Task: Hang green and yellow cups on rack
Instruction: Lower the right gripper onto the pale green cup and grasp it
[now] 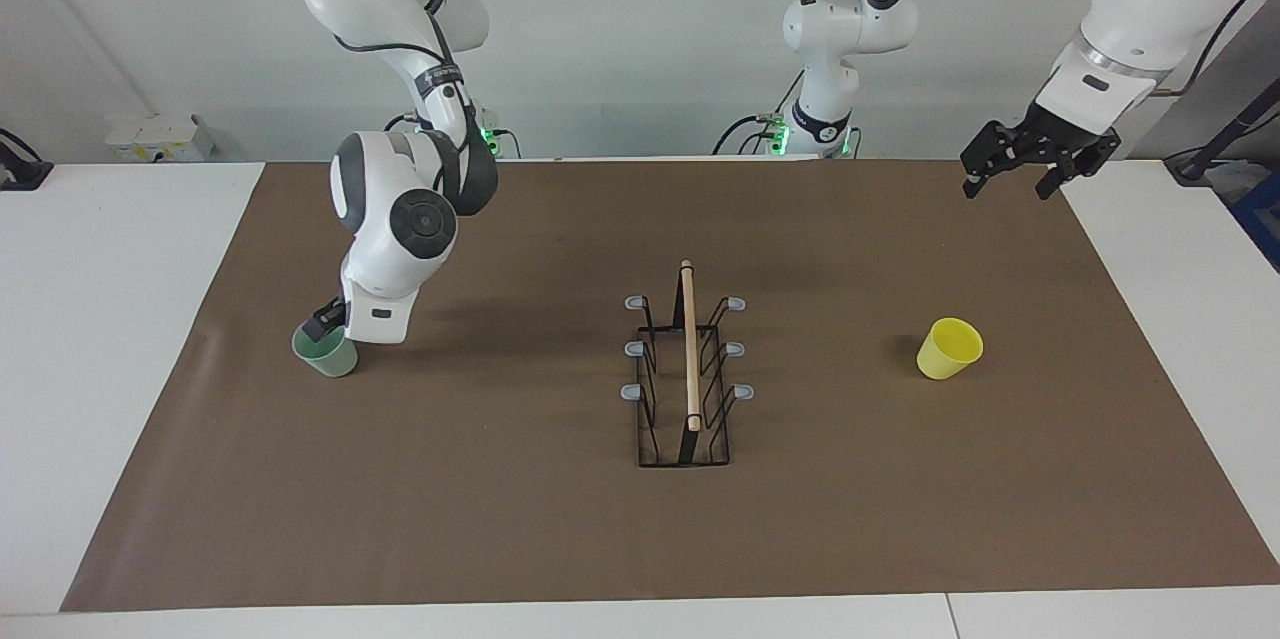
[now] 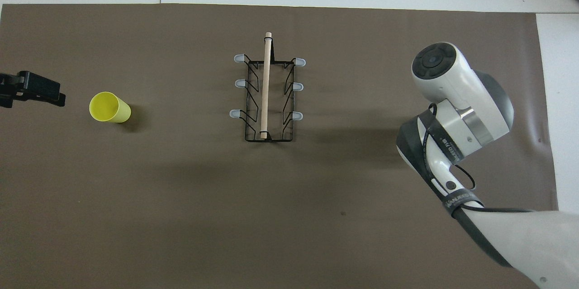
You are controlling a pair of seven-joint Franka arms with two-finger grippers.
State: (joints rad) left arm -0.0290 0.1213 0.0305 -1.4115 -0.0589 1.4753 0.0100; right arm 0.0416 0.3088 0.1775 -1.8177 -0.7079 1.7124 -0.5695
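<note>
facing view: right gripper (image 1: 327,321) at green cup (image 1: 326,353), spread unreadable; overhead: arm hides both. left gripper (image 1: 1012,165) spread wide.

Two high cameras, half a turn apart, share the rack (image 1: 686,369).

Matt brown paper-like sheet (image 1: 500,519) over a smooth white table (image 1: 100,319). Thin black wire rack (image 1: 686,389), pale bare wooden rod (image 1: 689,344) on top, 6 grey rubbery-looking tips. 2 smooth plastic cups: yellow cup (image 1: 949,348), green cup (image 1: 328,356). Glossy white arm shells.
</note>
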